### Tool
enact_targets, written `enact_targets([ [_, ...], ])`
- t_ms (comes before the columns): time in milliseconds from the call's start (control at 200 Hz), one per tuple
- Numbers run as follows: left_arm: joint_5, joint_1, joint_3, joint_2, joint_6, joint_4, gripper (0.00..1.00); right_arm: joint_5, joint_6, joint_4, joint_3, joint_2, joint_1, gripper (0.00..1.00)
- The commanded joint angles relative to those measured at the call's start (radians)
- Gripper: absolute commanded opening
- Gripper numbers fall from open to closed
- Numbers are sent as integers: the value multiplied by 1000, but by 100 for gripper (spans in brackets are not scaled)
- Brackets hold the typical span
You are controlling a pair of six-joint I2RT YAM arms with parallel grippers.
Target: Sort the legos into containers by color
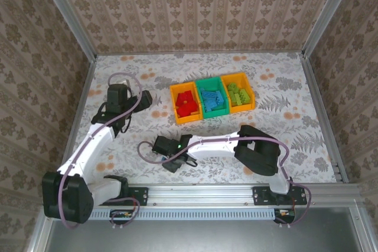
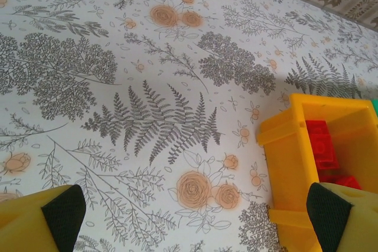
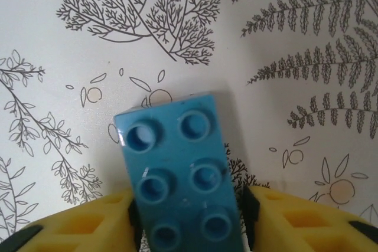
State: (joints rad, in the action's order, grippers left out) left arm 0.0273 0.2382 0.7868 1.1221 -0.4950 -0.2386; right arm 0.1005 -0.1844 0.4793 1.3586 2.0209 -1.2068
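Observation:
A blue lego (image 3: pixel 177 169), a two-by-three studded brick, lies on the flowered table between the yellow fingers (image 3: pixel 88 222) of my right gripper (image 3: pixel 192 219), whose dark pads flank its two long sides. From above, that gripper (image 1: pixel 172 161) is low over the table's near middle and hides the brick. The three containers stand at the back: the left orange one (image 1: pixel 175 105) holds red legos (image 1: pixel 186 104), the green one (image 1: pixel 208 81) blue legos (image 1: pixel 212 100), the right orange one (image 1: pixel 235 77) lime green legos (image 1: pixel 238 95). My left gripper (image 1: pixel 145 98) hovers open left of them, nothing between its fingers.
In the left wrist view my left gripper (image 2: pixel 198 210) frames bare tablecloth, with the left orange bin's wall (image 2: pixel 283 146) and red bricks (image 2: pixel 322 146) at its right. Metal frame rails (image 1: pixel 313 104) and papered walls bound the table. The right arm's elbow (image 1: pixel 257 149) rests at near right.

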Motion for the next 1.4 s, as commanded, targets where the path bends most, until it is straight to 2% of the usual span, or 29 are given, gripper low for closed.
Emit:
enact_targets([
  [0, 10, -13, -32, -27, -7, -4, 100, 28, 8, 84, 0, 45, 3, 40],
  [220, 59, -19, -43, -40, -22, -36, 100, 22, 16, 64, 21, -8, 4, 30],
  [545, 81, -28, -72, -81, -19, -44, 100, -44, 43, -27, 35, -166, 57, 25],
  [760, 81, -33, -86, -99, -16, -46, 100, -105, 4, -88, -34, -310, 179, 25],
  [1030, 71, -34, -98, -93, -23, -36, 100, -216, -150, -239, -157, -469, 414, 24],
  [1225, 62, -36, -103, -84, -30, -36, 100, -176, -285, -204, -164, -466, 550, 23],
  [1395, 61, -37, -108, -87, -28, -41, 100, -50, -327, -111, -129, -440, 619, 23],
])
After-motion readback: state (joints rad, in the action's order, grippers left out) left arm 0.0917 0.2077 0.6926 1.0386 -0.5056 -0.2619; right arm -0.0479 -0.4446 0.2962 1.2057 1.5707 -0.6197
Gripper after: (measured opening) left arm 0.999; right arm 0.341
